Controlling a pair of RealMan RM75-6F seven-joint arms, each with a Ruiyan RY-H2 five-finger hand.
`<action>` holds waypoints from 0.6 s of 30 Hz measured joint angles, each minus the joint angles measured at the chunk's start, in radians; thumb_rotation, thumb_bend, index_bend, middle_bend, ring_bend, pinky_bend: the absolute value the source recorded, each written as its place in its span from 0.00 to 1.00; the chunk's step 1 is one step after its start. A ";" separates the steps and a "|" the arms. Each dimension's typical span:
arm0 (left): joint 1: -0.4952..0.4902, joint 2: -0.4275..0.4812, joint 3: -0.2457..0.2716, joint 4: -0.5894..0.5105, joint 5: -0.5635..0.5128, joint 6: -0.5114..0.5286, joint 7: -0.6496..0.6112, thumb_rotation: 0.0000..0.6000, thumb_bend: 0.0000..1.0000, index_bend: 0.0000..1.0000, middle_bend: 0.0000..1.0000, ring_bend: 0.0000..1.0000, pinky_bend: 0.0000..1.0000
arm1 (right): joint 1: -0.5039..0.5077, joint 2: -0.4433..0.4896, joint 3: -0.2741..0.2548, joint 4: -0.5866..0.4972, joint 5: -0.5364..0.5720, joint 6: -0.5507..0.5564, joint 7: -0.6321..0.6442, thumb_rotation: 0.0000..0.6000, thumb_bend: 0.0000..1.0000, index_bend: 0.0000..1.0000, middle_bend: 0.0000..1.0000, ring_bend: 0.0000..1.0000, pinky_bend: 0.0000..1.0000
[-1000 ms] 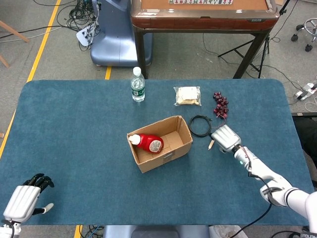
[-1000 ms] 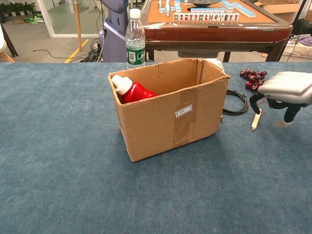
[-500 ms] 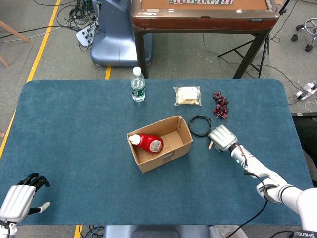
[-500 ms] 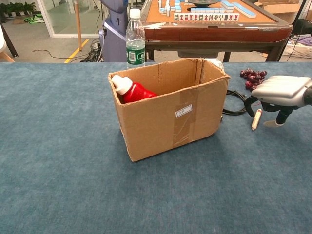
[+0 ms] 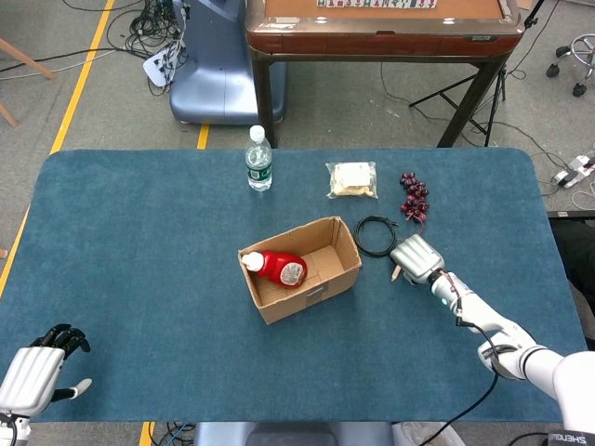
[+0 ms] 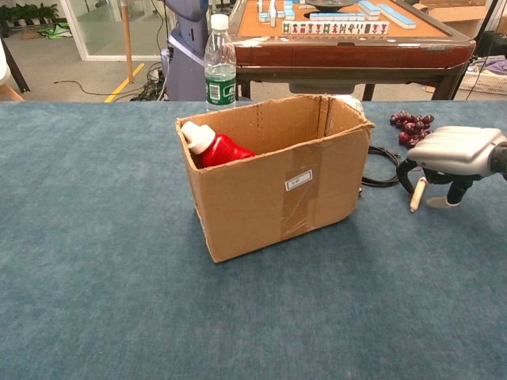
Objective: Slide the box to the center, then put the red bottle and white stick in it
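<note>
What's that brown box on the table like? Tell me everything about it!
The cardboard box is plain brown, open at the top, with rough, slightly bent edges. A strip of clear-looking tape and a small white label run down its front wall. It stands upright near the middle of the blue table, turned at an angle. The red bottle with a white cap lies inside, at the box's left end. No hand touches it; the black cable lies just beside it.

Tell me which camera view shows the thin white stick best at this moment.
The chest view. There the thin white stick appears from the side, lying tilted beneath the silver right hand on the blue table. In the head view the hand covers it, leaving only a short end visible.
</note>
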 measured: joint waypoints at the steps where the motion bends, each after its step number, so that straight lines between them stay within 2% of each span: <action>1: 0.000 0.000 0.000 -0.001 0.002 0.000 -0.002 1.00 0.00 0.46 0.34 0.20 0.41 | 0.000 -0.001 0.000 0.002 0.002 -0.001 -0.006 1.00 0.33 0.48 1.00 1.00 1.00; 18: 0.001 0.003 0.003 0.002 0.016 0.005 -0.013 1.00 0.00 0.46 0.34 0.20 0.41 | -0.002 -0.029 0.003 0.027 0.020 -0.010 -0.040 1.00 0.36 0.57 1.00 1.00 1.00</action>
